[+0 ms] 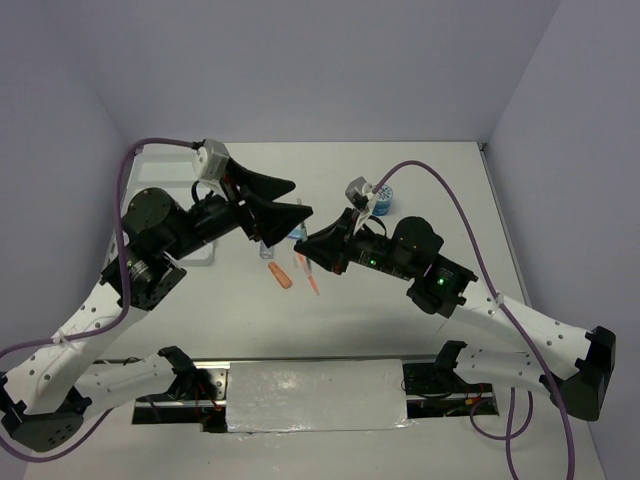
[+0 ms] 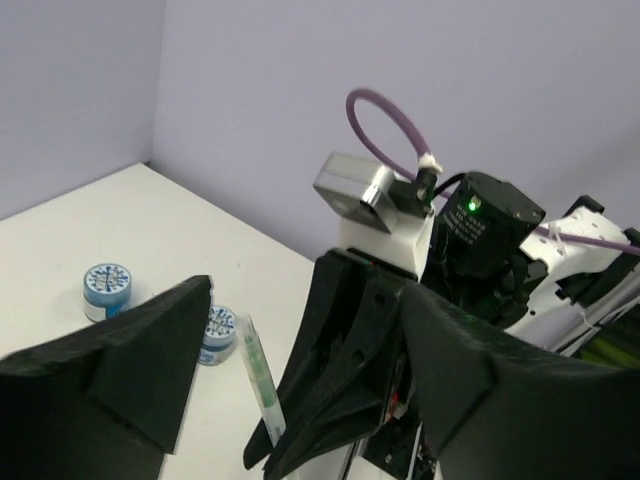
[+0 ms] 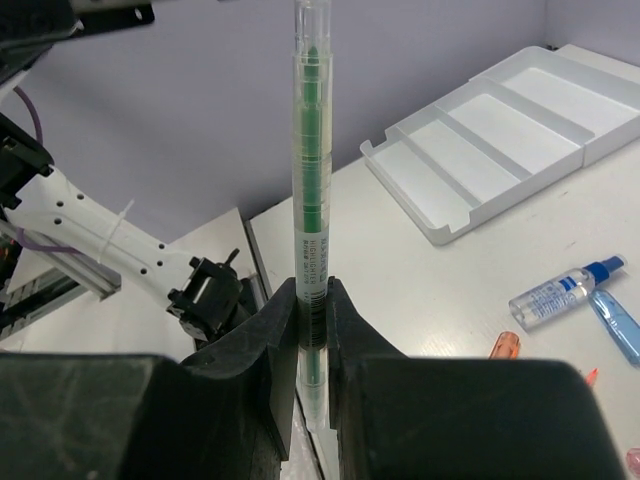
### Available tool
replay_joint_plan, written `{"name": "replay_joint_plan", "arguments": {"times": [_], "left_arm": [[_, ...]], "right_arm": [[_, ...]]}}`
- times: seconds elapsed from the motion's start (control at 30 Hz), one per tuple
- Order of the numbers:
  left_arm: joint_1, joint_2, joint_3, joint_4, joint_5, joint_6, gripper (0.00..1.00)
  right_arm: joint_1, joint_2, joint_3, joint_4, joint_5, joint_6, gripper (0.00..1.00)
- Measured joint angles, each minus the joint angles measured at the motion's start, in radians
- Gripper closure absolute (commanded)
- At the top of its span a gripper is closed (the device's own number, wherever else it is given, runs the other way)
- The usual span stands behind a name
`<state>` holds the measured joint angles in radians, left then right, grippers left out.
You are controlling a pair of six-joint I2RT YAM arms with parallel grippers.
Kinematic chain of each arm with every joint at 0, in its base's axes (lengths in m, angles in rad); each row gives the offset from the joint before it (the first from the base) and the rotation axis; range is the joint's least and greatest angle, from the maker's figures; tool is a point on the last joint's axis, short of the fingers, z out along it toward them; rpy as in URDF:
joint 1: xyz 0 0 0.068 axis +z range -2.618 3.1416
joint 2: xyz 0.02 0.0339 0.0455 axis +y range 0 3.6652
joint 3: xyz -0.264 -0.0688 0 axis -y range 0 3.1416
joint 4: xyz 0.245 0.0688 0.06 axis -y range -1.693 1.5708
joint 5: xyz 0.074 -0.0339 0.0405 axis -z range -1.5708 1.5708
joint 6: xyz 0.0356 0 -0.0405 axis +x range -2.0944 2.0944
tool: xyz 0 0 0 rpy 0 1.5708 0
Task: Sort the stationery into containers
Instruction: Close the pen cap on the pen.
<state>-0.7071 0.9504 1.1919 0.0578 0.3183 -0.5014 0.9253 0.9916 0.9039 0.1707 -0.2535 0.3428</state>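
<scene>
Right jaws closed on green pen [image 3: 310, 200], pinching near its lower end, most of the barrel sticking free toward 12 o'clock in right wrist view, above the middle of the table [image 1: 400, 300]. Left jaws wide open, holding nothing, both fingers above the right jaws. Risks: long free length lets pen pivot or slip in the thin pinch; arms may clip each other pulling apart and knock it loose. Tray [image 3: 500, 200] at 9 o'clock in top view, seemingly partly under left arm, so right arm must reach across. Bottle [image 3: 560, 290], orange piece [image 3: 505, 345], 2 round tubs [image 2: 107, 288] not yet in tray; a dropped pen could scatter them
</scene>
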Motion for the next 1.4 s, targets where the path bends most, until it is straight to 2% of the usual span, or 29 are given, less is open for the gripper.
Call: {"name": "replay_joint_plan", "arguments": {"times": [0.23,0.33,0.5,0.57,0.73,0.83,1.17,1.4], "left_arm": [[0.0,0.039,0.049,-0.037,-0.036,0.029,0.2],[0.0,0.054,0.044,-0.06,-0.045,0.031,0.27],[0.0,0.058,0.036,-0.072,-0.04,0.027,0.56],[0.0,0.058,0.028,-0.071,-0.032,0.026,0.72],[0.0,0.058,0.014,-0.063,-0.021,0.024,0.79],[0.0,0.058,0.002,-0.043,-0.019,0.023,0.98],[0.013,0.058,-0.021,0.035,-0.059,-0.002,1.0],[0.023,0.041,-0.122,0.184,-0.14,-0.033,1.0]], "right_arm": [[0.0,0.0,0.004,-0.008,0.0,-0.001,1.0],[0.0,0.0,0.006,-0.008,0.002,-0.001,1.0],[0.0,0.0,0.008,-0.009,0.006,-0.005,1.0],[0.0,0.0,0.013,-0.011,0.006,-0.005,1.0],[0.001,0.003,0.02,-0.016,0.007,-0.006,1.0],[0.001,0.01,0.03,-0.029,0.011,-0.009,1.0],[-0.01,0.078,0.161,-0.138,0.043,-0.053,1.0],[-0.074,0.145,0.267,-0.232,-0.027,-0.064,1.0]]}}
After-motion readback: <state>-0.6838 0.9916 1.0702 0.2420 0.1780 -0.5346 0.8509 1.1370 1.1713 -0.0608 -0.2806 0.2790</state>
